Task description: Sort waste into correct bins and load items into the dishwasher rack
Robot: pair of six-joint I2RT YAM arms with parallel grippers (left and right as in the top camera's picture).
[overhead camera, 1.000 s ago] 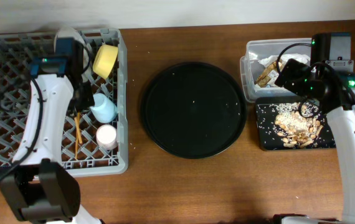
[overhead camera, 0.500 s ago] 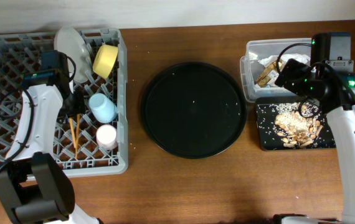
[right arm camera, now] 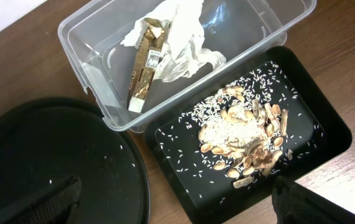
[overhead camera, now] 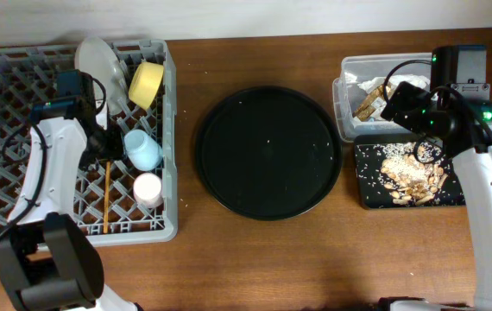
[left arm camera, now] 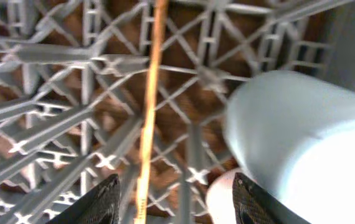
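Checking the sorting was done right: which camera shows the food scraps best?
The right wrist view: the food scraps lie unobstructed in the black tray, with individual grains distinct. Overhead shows them small and partly covered by the right arm. The left wrist view shows only the rack, no scraps.

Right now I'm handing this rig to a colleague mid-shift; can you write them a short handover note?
Left gripper: open, empty, low over the dishwasher rack, above the chopsticks.
Right gripper: open, empty, above the clear tub.
In the rack: pale plate, yellow bowl, light blue cup, pink cup, chopsticks.
Napkins lie in the clear tub; food scraps in the shallow tray.
Done: sorting and loading look finished.
Left: perhaps stray rice grains on the round black tray.
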